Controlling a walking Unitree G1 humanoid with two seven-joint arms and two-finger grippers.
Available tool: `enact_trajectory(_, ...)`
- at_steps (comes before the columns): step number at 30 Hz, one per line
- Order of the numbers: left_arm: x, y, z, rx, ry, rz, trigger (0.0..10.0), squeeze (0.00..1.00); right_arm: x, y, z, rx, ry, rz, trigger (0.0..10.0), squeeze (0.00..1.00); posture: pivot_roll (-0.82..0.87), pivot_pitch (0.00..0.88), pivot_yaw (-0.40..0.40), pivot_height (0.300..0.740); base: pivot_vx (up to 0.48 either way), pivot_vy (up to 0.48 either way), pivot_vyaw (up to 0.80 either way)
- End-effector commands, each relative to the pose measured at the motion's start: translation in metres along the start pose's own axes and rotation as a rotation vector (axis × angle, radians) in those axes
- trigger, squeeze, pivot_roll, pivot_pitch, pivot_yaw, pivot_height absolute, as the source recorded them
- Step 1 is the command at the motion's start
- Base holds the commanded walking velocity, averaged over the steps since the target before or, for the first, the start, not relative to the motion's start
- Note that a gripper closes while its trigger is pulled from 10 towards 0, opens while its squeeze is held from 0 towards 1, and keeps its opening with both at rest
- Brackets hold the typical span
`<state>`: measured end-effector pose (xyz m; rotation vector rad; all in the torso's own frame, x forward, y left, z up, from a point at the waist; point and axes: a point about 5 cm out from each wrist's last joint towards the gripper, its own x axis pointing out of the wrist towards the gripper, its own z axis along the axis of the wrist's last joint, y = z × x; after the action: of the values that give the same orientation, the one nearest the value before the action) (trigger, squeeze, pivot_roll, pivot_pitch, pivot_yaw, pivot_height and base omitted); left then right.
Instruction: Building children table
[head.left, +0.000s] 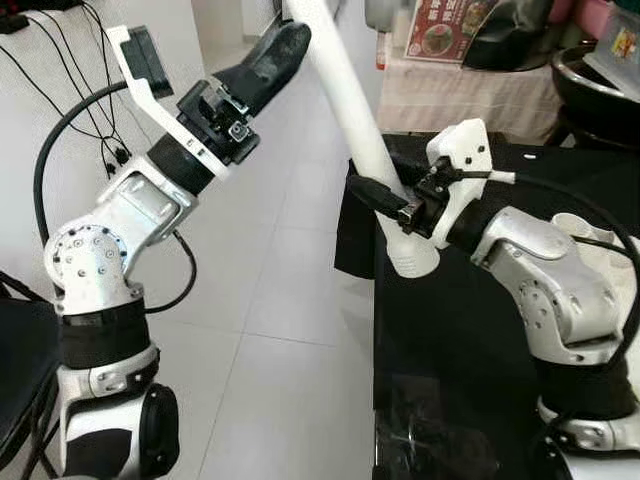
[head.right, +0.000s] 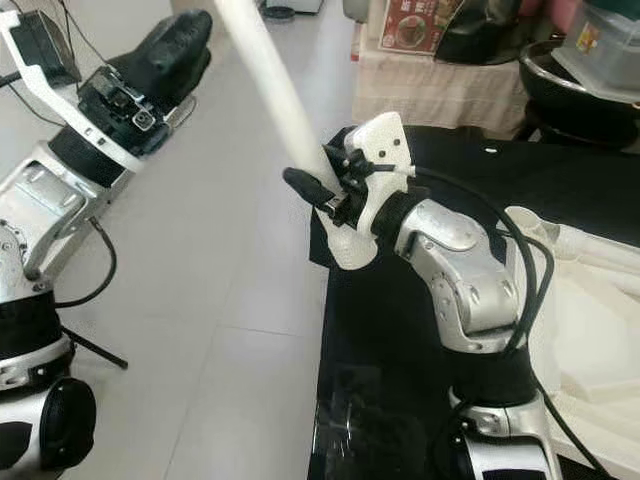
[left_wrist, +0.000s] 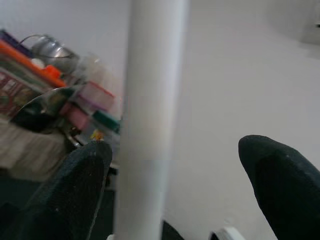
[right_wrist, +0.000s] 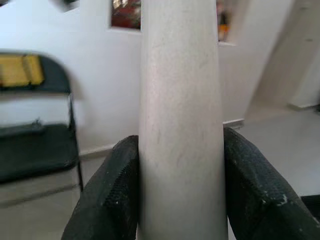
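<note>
- Leg (head.left: 345, 95): white tapered tube, held tilted in the air above the floor (head.left: 270, 300), its lower end just off the corner of the black bench (head.left: 470, 350).
- Right end effector (right_wrist: 181, 192): both pads pressed on the leg's sides near the lower end; firm pinch.
- Left end effector (left_wrist: 182, 187): fingers spread either side of the leg higher up, a gap showing at one finger; not gripping.
- Step in hand, judged: steadying the leg with two arms before fitting it. Close the left fingers squarely on the tube before the right loosens; keep the tube centred between the pads, since the smooth taper may slip.
- White table parts (head.right: 590, 320): on the bench beside the right arm, well apart from the leg's end.
- Edges: bench corner sits close under the leg; swing clear of it.
- Open room: bare floor ahead and to the left. Cluttered cloth-covered table (head.left: 460, 95) behind limits the leg's upper end.
</note>
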<state>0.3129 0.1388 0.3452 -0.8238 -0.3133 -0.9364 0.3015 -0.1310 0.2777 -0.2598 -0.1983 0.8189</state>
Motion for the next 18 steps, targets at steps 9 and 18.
enact_trajectory(9, 0.012, -0.005, 0.003, 0.022, 0.043, -0.036, 10.0, 0.00, 0.001, 0.021, 0.008, -0.116, -0.011, 0.131, 10.0, 0.00, 0.03, 0.056, -0.018, 0.740, 0.000, 0.000, 0.00)
enact_trajectory(18, 0.015, -0.010, 0.011, -0.002, 0.017, -0.070, 0.0, 0.00, 0.002, 0.015, 0.006, -0.141, 0.005, 0.081, 10.0, 0.00, 0.03, 0.055, -0.019, 0.740, 0.000, 0.000, 0.00)
